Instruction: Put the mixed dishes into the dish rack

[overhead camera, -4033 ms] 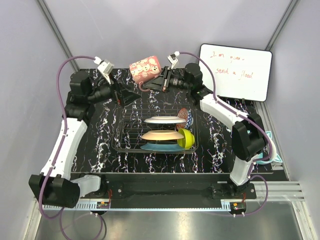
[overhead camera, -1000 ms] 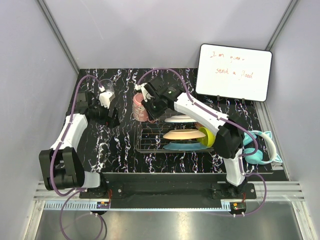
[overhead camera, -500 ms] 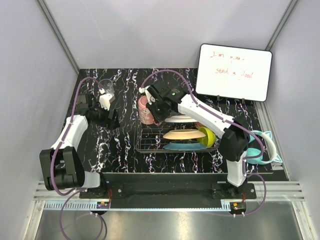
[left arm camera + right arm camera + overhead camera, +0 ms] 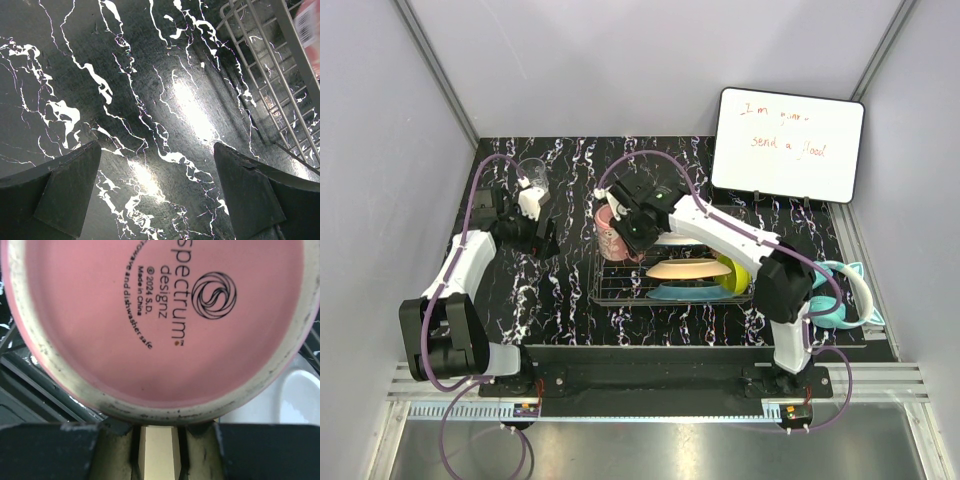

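Pink mug [image 4: 610, 232] is at the left end of the dish rack [image 4: 607, 288], a little left of the middle of the top view, and the right gripper [image 4: 628, 228] has it in its grasp, the fingers closed to a narrow gap on it. In the right wrist view the round pink base of the mug [image 4: 160, 320], with black printed letters and a pale worn ring, fills nearly the whole frame, and the two dark fingers [image 4: 50, 450] are along the bottom edge just under it. Whether the mug rests on the wire or hangs just above it, I cannot tell. Inside the rack, to the right of the mug, the peach bird-pattern plate [image 4: 678, 269] lies above the teal plate [image 4: 670, 292], and the lime-green bowl [image 4: 736, 272] is at the right end, tilted on its side. The clear glass [image 4: 532, 170] stands alone on the black marbled table [image 4: 570, 310] in the upper left, outside the rack. The left gripper [image 4: 544, 238] is just below the glass in the frame, apart from it; in the left wrist view its fingers [image 4: 65, 185] are spread fully wide with only table between them, and the rack's wire [image 4: 260, 75] shows in the upper right corner.
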Tool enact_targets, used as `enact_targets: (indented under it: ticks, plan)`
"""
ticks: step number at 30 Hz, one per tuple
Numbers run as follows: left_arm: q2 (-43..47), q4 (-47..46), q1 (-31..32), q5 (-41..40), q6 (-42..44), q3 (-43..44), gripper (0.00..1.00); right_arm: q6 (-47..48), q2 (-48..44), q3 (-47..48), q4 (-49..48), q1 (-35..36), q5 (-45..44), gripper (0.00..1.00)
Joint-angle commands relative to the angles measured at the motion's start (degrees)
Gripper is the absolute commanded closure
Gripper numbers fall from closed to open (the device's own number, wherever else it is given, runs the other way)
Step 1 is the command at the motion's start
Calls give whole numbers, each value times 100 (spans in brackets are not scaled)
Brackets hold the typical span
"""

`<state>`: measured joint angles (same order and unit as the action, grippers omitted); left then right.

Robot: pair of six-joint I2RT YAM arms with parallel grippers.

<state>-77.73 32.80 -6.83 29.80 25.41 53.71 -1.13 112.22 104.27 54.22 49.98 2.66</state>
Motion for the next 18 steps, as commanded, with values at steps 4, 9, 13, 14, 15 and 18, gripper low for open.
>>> enact_targets:
  ticks: [4,9,13,14,15,18]
  plan:
    - [171,-283,-55,166,34,-107,1,-2,300,278,-491,118,-37,100]
    - [206,-291,-82,158,61,-142,1,-2,572,322,-500,161,-204,100]
    - [224,-283,-108,158,78,-177,1,7,660,296,-570,170,-396,100]
    - [215,-283,-108,158,87,-177,1,16,678,252,-579,188,-423,100]
    - [224,-283,-117,158,96,-186,1,16,695,234,-579,197,-467,100]
    - [215,-274,-134,166,96,-168,1,25,739,155,-561,214,-485,100]
